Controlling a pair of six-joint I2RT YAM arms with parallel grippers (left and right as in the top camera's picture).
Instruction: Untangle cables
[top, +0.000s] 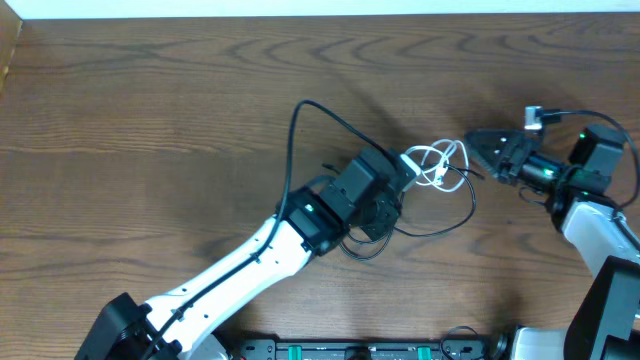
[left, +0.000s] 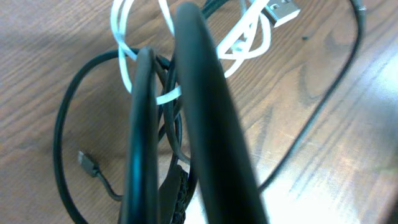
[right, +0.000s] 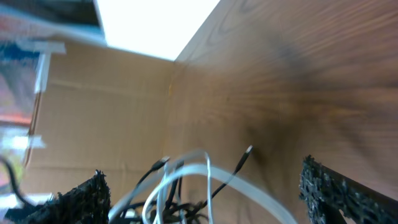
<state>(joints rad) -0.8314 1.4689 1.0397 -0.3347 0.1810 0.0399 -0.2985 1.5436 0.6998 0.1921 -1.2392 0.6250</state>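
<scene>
From overhead, the cables sit in 1 knot just right of centre on the wooden table (top: 150, 100). The black cables (top: 292, 135) throw a wide loop to the lower right, and the white cable (top: 440, 165) is bunched at the knot's right edge. The left gripper (top: 395, 190) reaches in from the lower left and sits on the black part of the knot. The right gripper (top: 478, 152) points in from the right, its tips just beside the white coil. The 2 arms seem set on opposite sides so 1 can anchor while the other pulls. In the left wrist view, black strands (left: 211, 124) rise out of the textured pads (left: 179, 190) close to the lens. That jaw is closed tight on the black cables, probably to pin them. The white cable (left: 121, 50) crosses behind them, its silver plug (left: 283, 11) at the top right, and a small black plug (left: 87, 163) lies loose at the lower left. In the blurred right wrist view, the fingers (right: 78, 199) stand spread wide at the 2 lower corners. White loops (right: 205, 171) and a thin black plug end (right: 247, 150) lie between them, but nothing is gripped. It looks lined up to take the white cable.
</scene>
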